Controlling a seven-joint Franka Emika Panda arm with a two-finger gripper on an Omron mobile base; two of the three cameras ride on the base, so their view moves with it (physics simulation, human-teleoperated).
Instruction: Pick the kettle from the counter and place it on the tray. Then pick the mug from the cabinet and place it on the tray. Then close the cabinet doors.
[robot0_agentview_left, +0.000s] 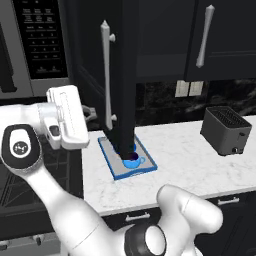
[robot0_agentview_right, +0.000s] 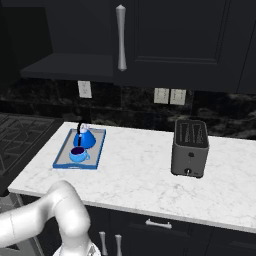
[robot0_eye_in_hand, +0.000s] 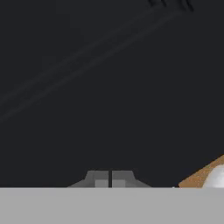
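In the left base view our gripper (robot0_agentview_left: 89, 116) sits at middle left beside the open cabinet door (robot0_agentview_left: 122, 75), which hides much of the tray (robot0_agentview_left: 145, 167); the mug (robot0_agentview_left: 132, 161) peeks out. In the right base view the kettle (robot0_agentview_right: 85, 137) and mug stand on the tray, left of the toaster (robot0_agentview_right: 190, 148). In the hand view our tips (robot0_eye_in_hand: 109, 178) are pressed shut, holding nothing, against a dark surface.

Glossy white rounded arm (robot0_agentview_left: 55, 200), dark joint caps, boxy white hand (robot0_agentview_left: 67, 117).
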